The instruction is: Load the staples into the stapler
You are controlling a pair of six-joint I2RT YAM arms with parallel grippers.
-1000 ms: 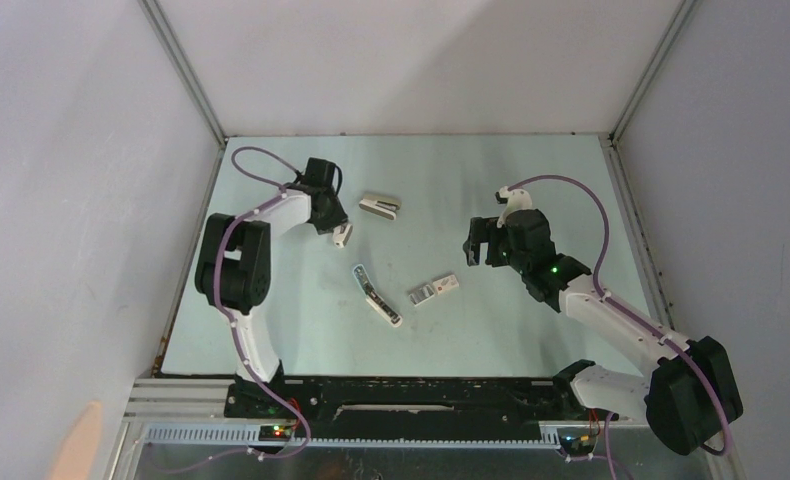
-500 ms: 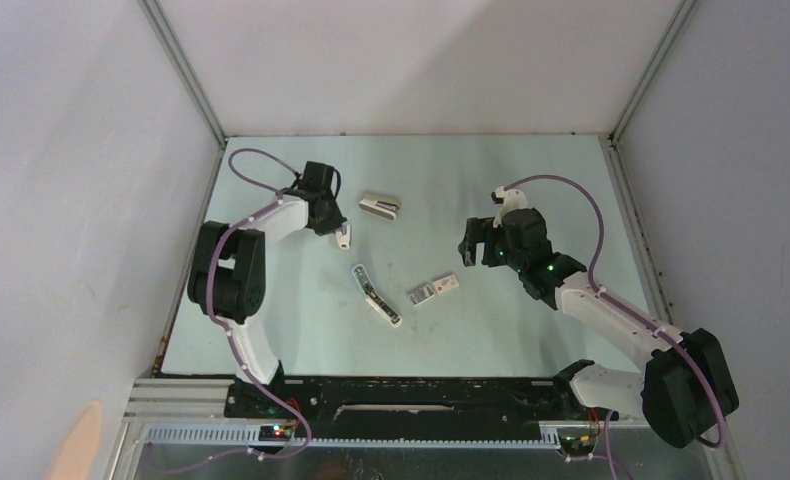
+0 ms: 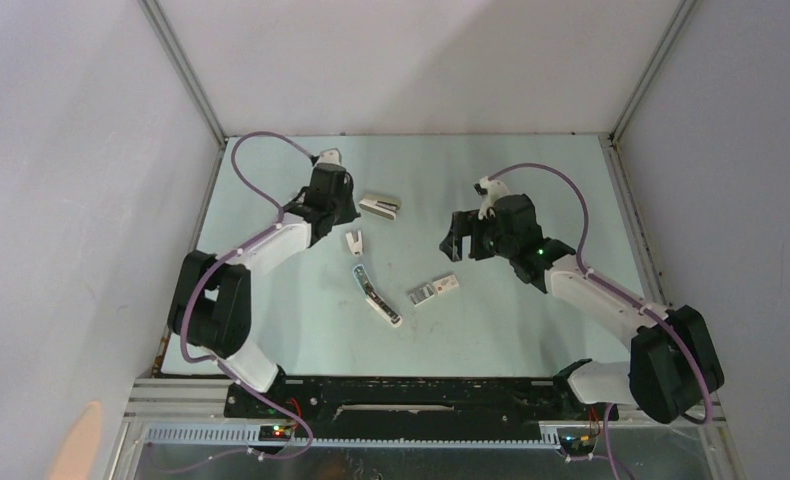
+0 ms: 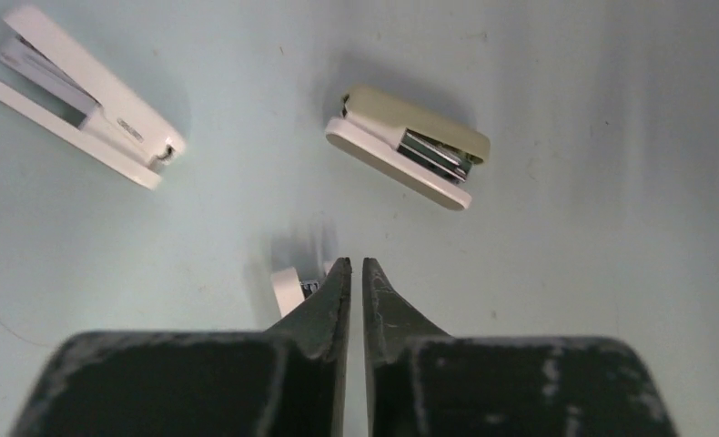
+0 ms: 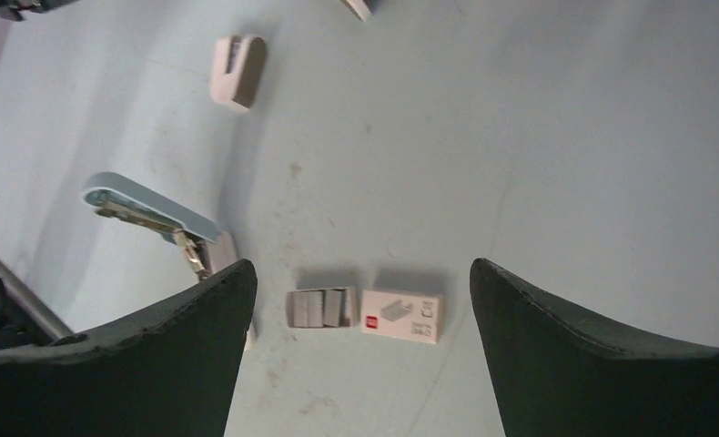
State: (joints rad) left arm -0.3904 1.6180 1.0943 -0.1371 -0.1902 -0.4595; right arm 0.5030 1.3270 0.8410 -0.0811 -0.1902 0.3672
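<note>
The stapler (image 3: pixel 375 295), slim and pale bluish, lies opened mid-table; it also shows in the right wrist view (image 5: pixel 151 208) with its metal parts exposed. The staples box (image 3: pixel 434 290) lies to its right, the grey tray (image 5: pixel 319 308) out beside the white sleeve (image 5: pixel 403 316). My right gripper (image 3: pixel 458 245) is wide open and hovers just behind the box, which shows between its fingers (image 5: pixel 360 264). My left gripper (image 3: pixel 341 218) is shut and empty (image 4: pixel 354 264), just beyond the stapler and slightly to its left. A small white stub (image 4: pixel 292 289) lies by its left fingertip.
A white wedge stapler (image 3: pixel 380 206) lies at the back, up-left in the left wrist view (image 4: pixel 78 109). A beige wedge stapler (image 3: pixel 354 242) lies just ahead of my left gripper (image 4: pixel 409 146) and shows in the right wrist view (image 5: pixel 237 71). Grey walls enclose the table.
My left arm has swung, carrying its gripper a little to the right. My right gripper has moved left, toward the table's middle. The stapler and the staples box have not moved.
</note>
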